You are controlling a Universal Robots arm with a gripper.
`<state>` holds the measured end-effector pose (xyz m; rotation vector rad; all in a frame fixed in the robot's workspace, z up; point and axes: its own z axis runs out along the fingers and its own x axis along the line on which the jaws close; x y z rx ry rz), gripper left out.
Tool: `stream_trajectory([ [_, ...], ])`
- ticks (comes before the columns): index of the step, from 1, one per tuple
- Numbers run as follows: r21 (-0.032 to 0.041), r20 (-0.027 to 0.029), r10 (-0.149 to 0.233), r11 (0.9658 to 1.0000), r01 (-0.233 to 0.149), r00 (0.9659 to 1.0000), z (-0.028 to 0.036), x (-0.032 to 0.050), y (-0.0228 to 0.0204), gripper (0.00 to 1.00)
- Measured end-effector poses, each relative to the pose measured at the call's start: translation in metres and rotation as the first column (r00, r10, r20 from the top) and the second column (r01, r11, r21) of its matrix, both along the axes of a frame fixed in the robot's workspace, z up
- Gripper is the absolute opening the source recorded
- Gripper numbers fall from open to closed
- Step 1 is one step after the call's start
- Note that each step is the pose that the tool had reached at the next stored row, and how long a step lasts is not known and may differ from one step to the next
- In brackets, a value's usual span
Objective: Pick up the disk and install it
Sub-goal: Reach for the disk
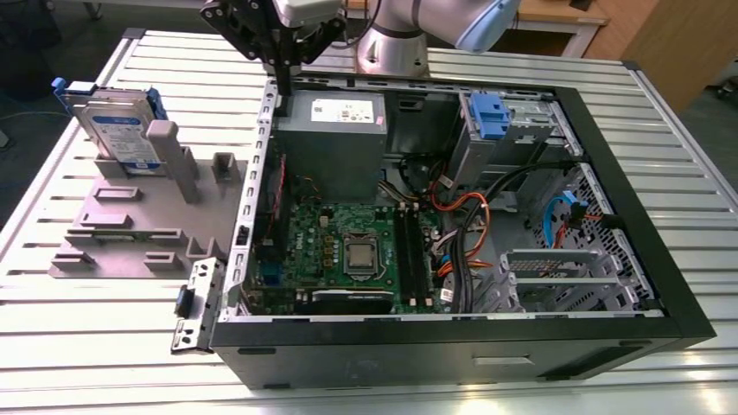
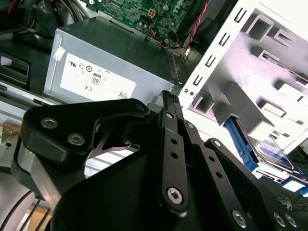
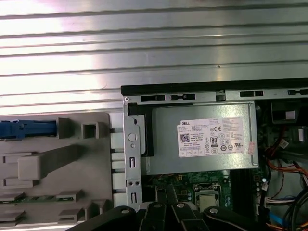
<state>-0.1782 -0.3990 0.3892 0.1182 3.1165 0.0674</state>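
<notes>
Exterior view's left: the disk (image 1: pixel 119 130) stands on edge in a slot of the grey fixture (image 1: pixel 127 216) on the ribbed table (image 1: pixel 69 346), well apart from the pincer.

Judged: rigid, fairly heavy, shock-sensitive. The smooth metal faces may slip, so grip across the blue side rails, not the label. Its face carries a white-and-blue label, text not legible.

Further right, the pincer (image 1: pixel 285 65) hovers above the rim of the open computer case (image 1: pixel 461 320), fingers drawn together, holding nothing. The power supply (image 1: pixel 332 130) below bears a white sticker with certification marks.
</notes>
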Motion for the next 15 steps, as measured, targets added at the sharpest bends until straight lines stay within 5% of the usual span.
stream_trajectory([
  [12,0.0001,0.0001,0.000,1.0000,0.000,1.0000,-0.0002,-0.0075,0.0000,0.11],
  [14,0.0001,-0.0092,0.000,1.0000,0.000,1.0000,-0.0031,-0.0103,0.0000,0.11],
  [15,0.0001,-0.0096,0.000,1.0000,0.000,1.0000,-0.0032,-0.0104,0.0000,0.11],
])
